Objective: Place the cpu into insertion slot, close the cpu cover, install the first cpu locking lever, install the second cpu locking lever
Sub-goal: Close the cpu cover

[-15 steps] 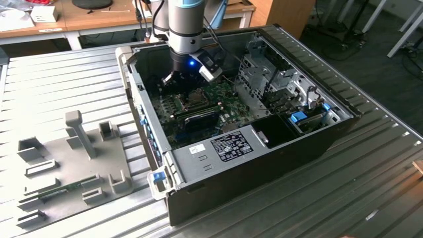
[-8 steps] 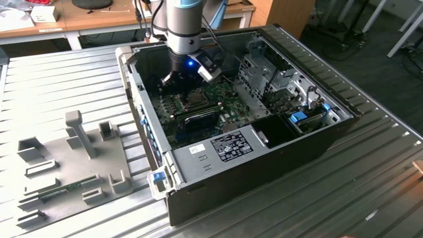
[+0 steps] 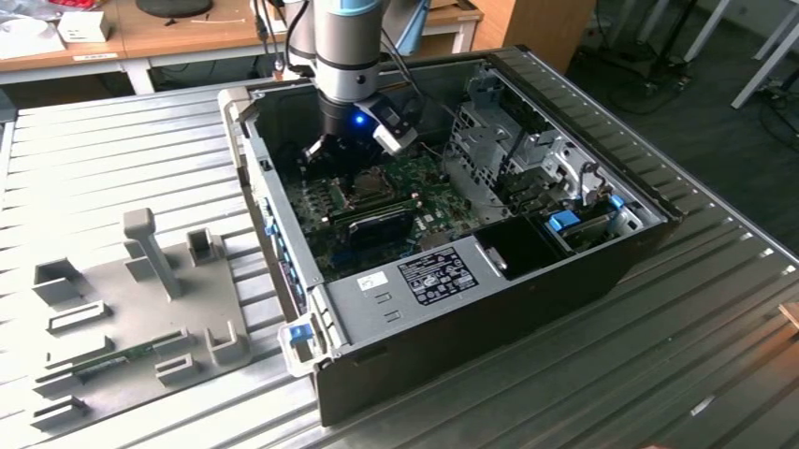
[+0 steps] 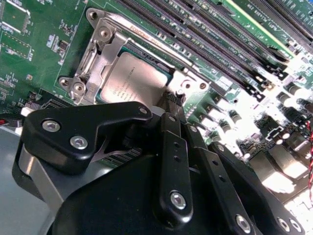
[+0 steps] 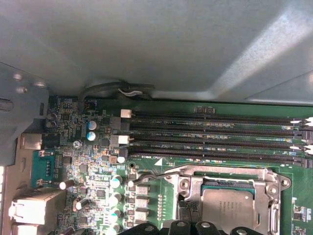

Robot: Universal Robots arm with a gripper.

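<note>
Grey-brown cpu (image 3: 370,187) is lying mid-frame in the exterior view; I'm judging it light, stiff, fragile, edge-held; gripper (image 4: 174,99) is hovering alongside, jaws together.

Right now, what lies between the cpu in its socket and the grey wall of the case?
In the first wrist view, long black memory slots lie side by side between the cpu and the case wall.

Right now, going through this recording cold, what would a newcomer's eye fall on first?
In the exterior view, the gripper hangs inside an open computer case that lies on a ribbed metal table, with a blue light glowing just above the gripper. In the second wrist view, the cpu lies flat on the green board, framed by the silvery cpu cover, with the gripper's tip close to one corner.
</note>
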